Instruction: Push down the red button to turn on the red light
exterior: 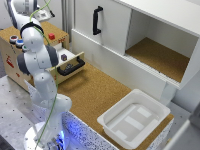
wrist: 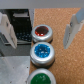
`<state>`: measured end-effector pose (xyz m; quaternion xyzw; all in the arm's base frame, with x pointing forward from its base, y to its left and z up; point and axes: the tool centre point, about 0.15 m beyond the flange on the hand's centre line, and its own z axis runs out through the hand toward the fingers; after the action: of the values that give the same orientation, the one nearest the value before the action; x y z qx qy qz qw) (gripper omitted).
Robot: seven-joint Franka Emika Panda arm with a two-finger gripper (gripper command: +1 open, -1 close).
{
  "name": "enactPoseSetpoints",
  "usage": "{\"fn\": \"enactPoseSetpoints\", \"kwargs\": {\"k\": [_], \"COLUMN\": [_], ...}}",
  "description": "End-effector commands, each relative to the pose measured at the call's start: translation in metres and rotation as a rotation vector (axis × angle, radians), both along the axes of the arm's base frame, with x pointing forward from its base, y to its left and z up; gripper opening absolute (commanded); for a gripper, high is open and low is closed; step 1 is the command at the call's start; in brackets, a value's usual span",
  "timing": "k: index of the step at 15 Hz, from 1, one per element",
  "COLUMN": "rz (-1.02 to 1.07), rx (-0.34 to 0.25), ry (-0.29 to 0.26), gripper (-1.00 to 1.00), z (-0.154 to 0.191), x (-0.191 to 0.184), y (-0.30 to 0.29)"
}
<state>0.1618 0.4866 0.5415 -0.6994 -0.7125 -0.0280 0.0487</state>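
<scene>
Red button (wrist: 42, 33) face-up between spread jaws, round, axisless.

Two views: one high overview off the arm, one close look-down from the wrist.

The exterior view looked down at a slant from well above and took in the whole scene: the white arm (exterior: 39, 60) near the exterior view's left, the cork worktop (exterior: 95, 95) running through the middle, the white cabinet (exterior: 145, 35) along the far side, and the white tray (exterior: 134, 117) toward the exterior view's right. The wrist view sat close, facing straight down between the jaws onto a row of round buttons, the red button (wrist: 42, 33) nearest the fingertips (wrist: 71, 30). Both views shared the wooden box top with the buttons (exterior: 16, 41), tiny in the exterior view, large in the wrist view.
</scene>
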Motion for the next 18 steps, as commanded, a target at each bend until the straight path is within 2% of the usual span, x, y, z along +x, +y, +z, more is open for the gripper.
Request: {"fn": "enactPoseSetpoints", "kwargs": {"k": [1, 2, 6, 11, 18], "rz": [-0.071, -0.085, -0.121, -0.083, -0.036], "rx": [-0.184, -0.182, -0.212, -0.212, -0.202], "ry": [-0.017, -0.018, -0.026, -0.036, -0.014], "gripper": [1.00, -1.00, -1.00, -1.00, -1.00], "z": [-0.001, -0.003, -0.010, -0.017, -0.036], "x": [0.004, 0.006, 0.014, 0.004, -0.006], "y": [0.070, 0.073, 0.083, 0.103, 0.129]}}
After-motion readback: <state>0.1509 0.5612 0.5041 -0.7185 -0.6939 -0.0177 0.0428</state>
